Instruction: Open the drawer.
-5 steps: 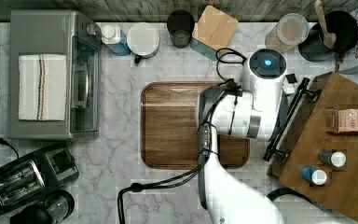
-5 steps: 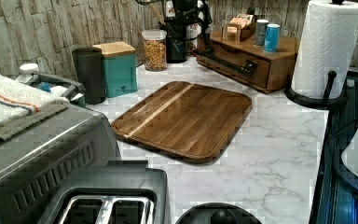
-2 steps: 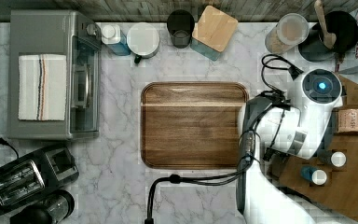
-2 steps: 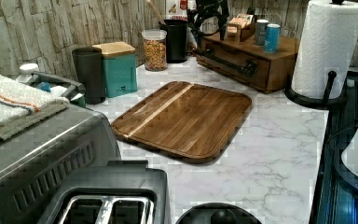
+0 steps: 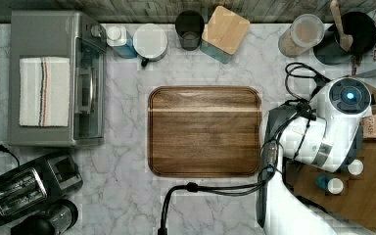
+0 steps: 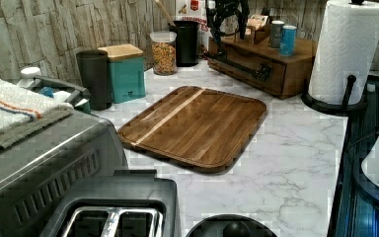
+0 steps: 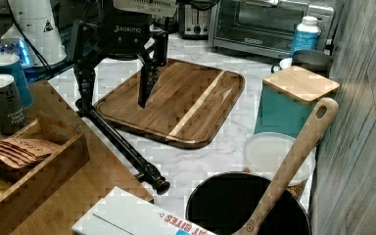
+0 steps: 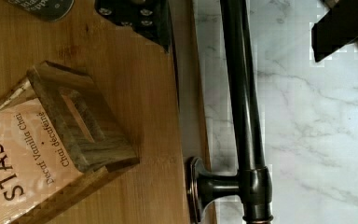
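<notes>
Gripper (image 7: 115, 100) spread wide, straddling the black bar handle (image 8: 244, 107) of the drawer (image 6: 249, 63) at the counter's edge; drawer front mostly hidden under the arm (image 5: 323, 127) in the top view

The table (image 5: 127, 98) is glossy white marble with grey veins. The cutting board (image 5: 204, 131) is smooth, oiled dark wood with a pale stripe. The drawer (image 6: 249, 66) is matt brown wood; its handle (image 8: 244, 93) is dark polished metal. The oven (image 5: 54, 34) is brushed metal, topped by a woven cloth towel (image 5: 44, 91).
</notes>
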Action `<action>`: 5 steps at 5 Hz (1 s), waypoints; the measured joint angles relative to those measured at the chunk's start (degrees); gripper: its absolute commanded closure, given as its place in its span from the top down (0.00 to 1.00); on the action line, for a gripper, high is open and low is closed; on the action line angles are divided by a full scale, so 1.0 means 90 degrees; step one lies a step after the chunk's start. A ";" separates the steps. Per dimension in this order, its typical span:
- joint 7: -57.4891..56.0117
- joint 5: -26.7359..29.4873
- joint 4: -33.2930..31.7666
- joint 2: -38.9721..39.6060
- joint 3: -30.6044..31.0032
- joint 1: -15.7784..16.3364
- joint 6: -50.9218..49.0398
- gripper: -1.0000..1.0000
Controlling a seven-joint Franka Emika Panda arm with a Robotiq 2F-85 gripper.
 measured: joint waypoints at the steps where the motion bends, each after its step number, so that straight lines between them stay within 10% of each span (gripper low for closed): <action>1: 0.0000 0.0000 -0.0019 0.0020 0.0024 0.0009 0.0193 1.00; 5: -0.0006 0.0111 -0.0044 0.0519 0.0053 -0.0014 0.0929 1.00</action>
